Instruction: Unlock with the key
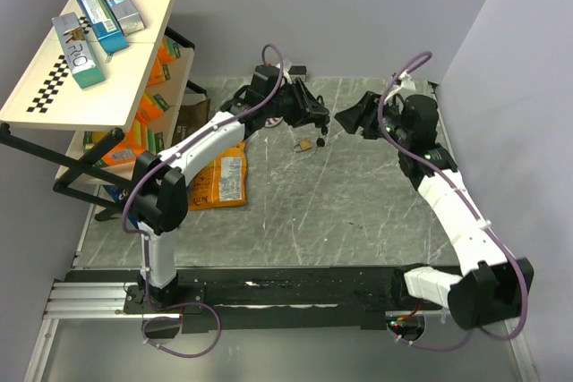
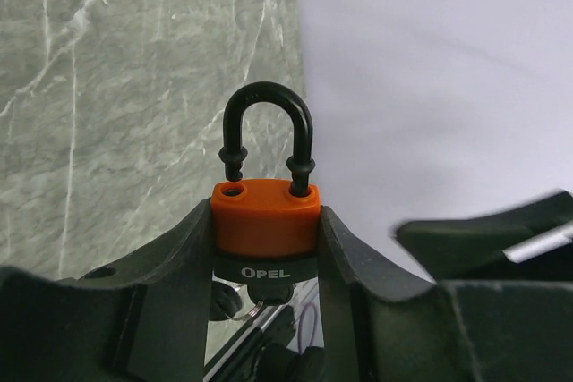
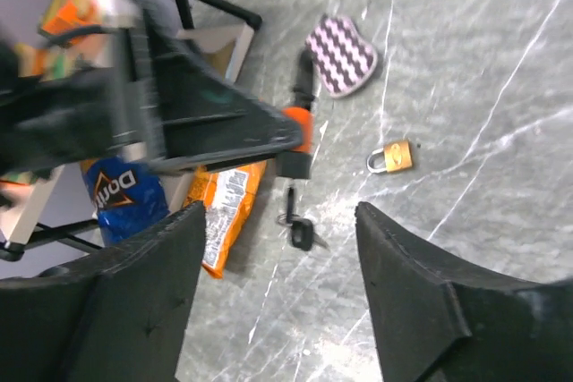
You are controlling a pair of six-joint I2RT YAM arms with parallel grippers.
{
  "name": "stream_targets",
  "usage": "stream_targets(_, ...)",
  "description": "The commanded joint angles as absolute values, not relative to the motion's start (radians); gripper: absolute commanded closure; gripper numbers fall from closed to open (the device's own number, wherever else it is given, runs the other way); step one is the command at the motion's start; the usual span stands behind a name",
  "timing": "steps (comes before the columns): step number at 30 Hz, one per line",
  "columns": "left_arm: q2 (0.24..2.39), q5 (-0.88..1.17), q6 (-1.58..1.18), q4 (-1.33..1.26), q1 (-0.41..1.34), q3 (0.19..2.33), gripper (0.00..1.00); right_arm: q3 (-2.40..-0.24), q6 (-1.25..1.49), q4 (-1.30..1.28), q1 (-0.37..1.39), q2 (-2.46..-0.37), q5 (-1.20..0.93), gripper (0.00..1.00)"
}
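At the left of the right-wrist view an orange snack bag (image 3: 228,203) lies flat on the desk (image 3: 466,87), out of the way of the work. The left claw (image 2: 266,221) pinches the orange padlock (image 2: 265,207) by its sides, lifted off the desk with the shackle (image 2: 267,123) pointing away from the wrist. This leaves the keyhole end facing down and free.

In the left-wrist view one leg of the shackle stands clear above its hole, so the lock looks sprung. The key (image 3: 301,234) hangs in its small cluster straight below the padlock, at the centre of the right-wrist frame, apparently lodged in the keyhole. To its right a brass padlock (image 3: 394,157) lies on the desk, well apart. The right claw (image 3: 279,216) is spread wide and pinches nothing — its fingers frame the key without touching it.
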State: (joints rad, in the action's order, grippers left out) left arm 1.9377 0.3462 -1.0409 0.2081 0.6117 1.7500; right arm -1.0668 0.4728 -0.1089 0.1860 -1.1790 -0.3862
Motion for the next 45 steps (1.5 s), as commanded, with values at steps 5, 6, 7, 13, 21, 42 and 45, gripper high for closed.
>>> stream_targets(5,1.853,0.621,-0.928,-0.036,0.58,1.633,0.99,-1.185,0.354,-0.141,0.173,-1.104,-0.412,0.2)
stream_targets(6,1.839,0.662,-0.916,-0.096,0.575,1.606,0.99,-1.209,0.344,-0.146,0.173,-1.118,-0.435,0.17)
stream_targets(7,1.81,0.763,-0.901,-0.129,0.566,1.58,0.99,-1.233,0.319,-0.15,0.172,-1.129,-0.506,0.16)
stream_targets(13,1.662,1.106,-0.759,-0.206,0.54,1.427,0.99,-1.436,0.285,-0.181,0.173,-1.252,-0.805,0.16)
stream_targets(21,1.566,1.338,-0.787,-0.184,0.514,1.356,0.99,-1.43,0.399,-0.057,0.193,-1.324,-1.104,0.16)
stream_targets(42,1.549,1.312,-0.911,-0.36,0.512,1.308,0.99,-1.344,0.387,-0.161,0.334,-1.353,-1.218,0.21)
stream_targets(45,1.551,1.31,-0.908,-0.359,0.512,1.312,0.99,-1.341,0.373,-0.173,0.336,-1.345,-1.209,0.22)
